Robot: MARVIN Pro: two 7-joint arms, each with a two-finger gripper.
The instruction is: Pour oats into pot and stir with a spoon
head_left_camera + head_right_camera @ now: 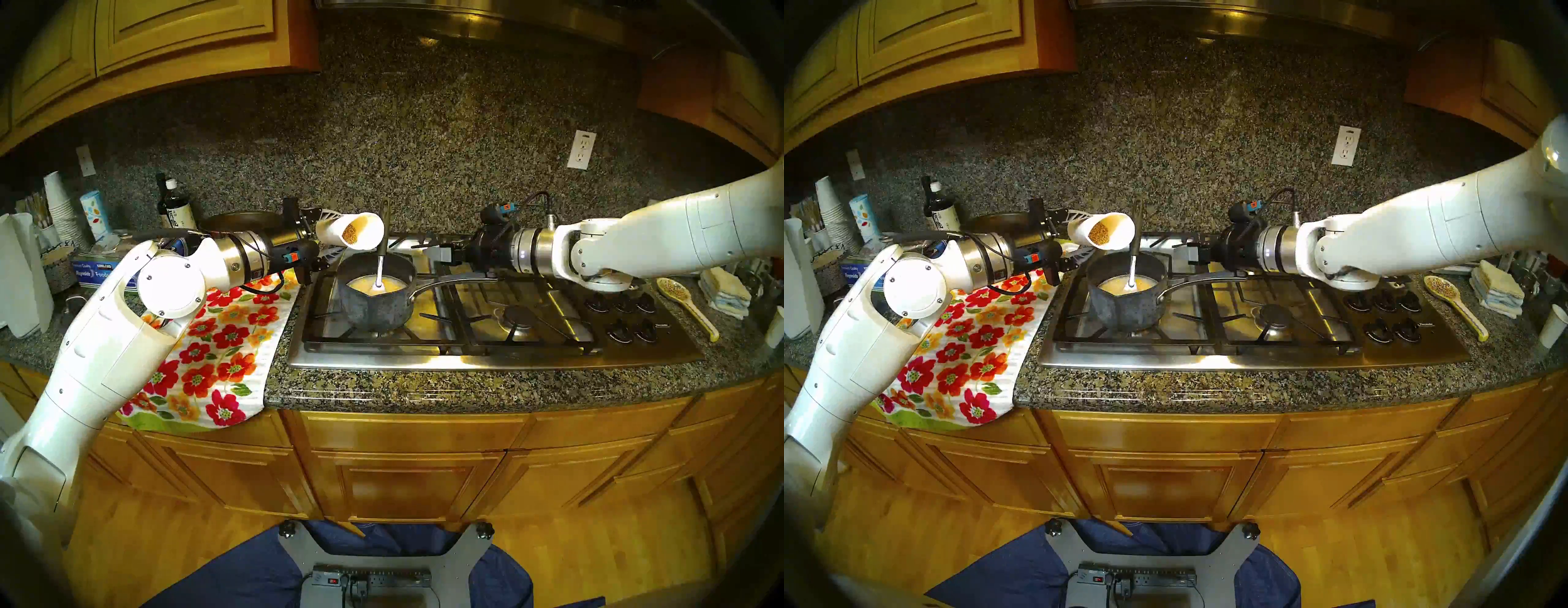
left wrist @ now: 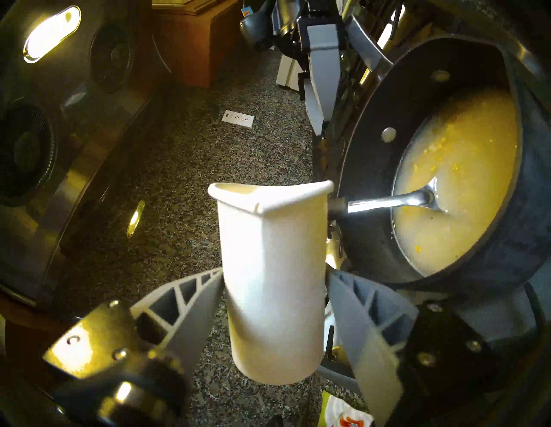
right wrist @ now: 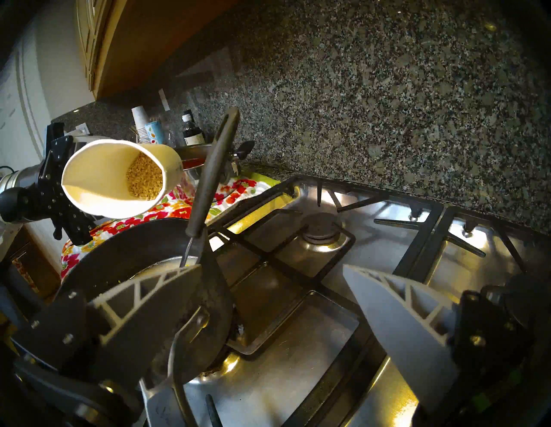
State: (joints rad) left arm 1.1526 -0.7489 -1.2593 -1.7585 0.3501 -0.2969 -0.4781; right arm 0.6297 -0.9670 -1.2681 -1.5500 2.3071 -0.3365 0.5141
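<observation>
Oats (image 3: 145,178) in tool-held cup (image 2: 272,286)

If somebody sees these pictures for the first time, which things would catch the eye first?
First, the white paper cup, tipped on its side in the left pincer above the pot, with oats still inside. Next, the pot on the left burner, holding yellowish liquid and a standing spoon. The flowered towel on the counter beside the stove also stands out.
</observation>
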